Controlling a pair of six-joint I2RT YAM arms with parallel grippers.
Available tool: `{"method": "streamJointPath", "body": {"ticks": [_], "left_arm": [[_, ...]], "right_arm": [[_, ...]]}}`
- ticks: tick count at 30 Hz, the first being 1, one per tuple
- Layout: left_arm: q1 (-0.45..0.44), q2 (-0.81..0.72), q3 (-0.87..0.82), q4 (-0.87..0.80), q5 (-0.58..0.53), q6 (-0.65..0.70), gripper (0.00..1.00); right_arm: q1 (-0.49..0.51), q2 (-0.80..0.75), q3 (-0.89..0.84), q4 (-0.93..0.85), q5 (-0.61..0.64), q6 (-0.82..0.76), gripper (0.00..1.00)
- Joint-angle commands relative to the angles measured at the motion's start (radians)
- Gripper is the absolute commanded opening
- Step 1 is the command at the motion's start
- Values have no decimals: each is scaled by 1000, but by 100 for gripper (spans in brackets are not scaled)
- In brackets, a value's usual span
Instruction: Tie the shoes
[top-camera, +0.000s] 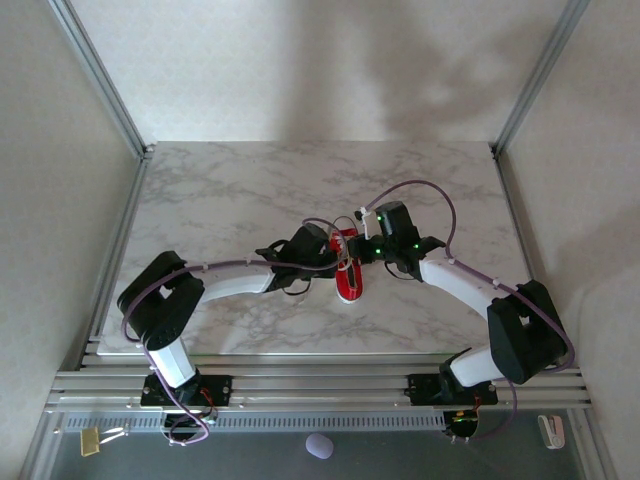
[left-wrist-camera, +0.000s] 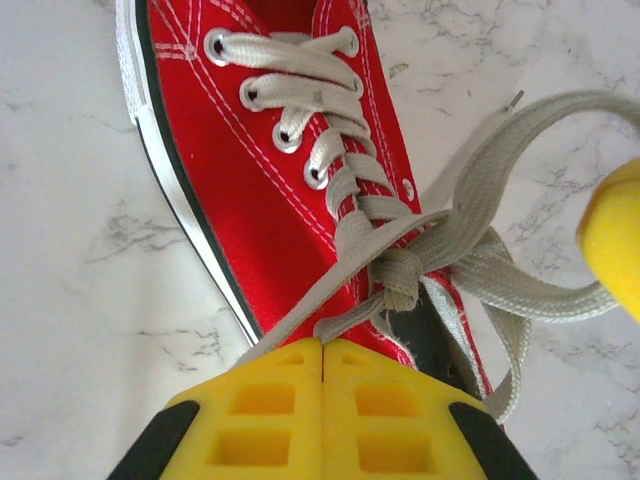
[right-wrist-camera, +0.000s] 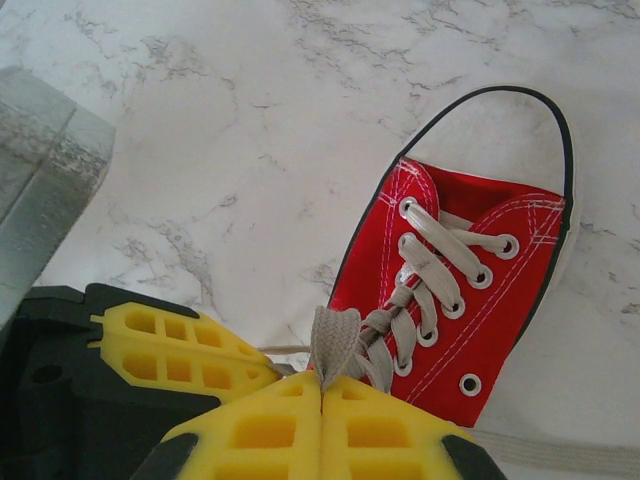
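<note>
In the top view the red sneaker lay near the middle of the marble table, its toe toward 12 o'clock. The 2 arms met over its laces, the left gripper coming in from 9 o'clock and the right gripper from 3 o'clock.

In the left wrist view the left gripper's yellow jaws were pressed together on a strand of the white laces. That strand ran down toward 7 o'clock from a single knot at the top eyelets. Loose lace ends trailed off toward 3 o'clock.

In the right wrist view the right gripper's jaws were likewise clamped on a lace. Its flat end stood up at 12 o'clock from their seam.
</note>
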Motion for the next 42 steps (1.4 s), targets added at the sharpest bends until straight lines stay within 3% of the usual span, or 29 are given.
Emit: {"method": "streamJointPath", "body": {"ticks": [1, 20, 31, 42], "left_arm": [[-1, -24, 38, -78, -45, 73, 0], [63, -24, 128, -213, -87, 312, 0], [85, 19, 156, -174, -54, 417, 0], [96, 85, 178, -141, -58, 382, 0]], "right_arm": [[7, -19, 5, -17, -13, -15, 0], [9, -11, 25, -34, -37, -21, 0], [11, 20, 46, -31, -88, -29, 0], [17, 26, 49, -33, -82, -27, 0]]}}
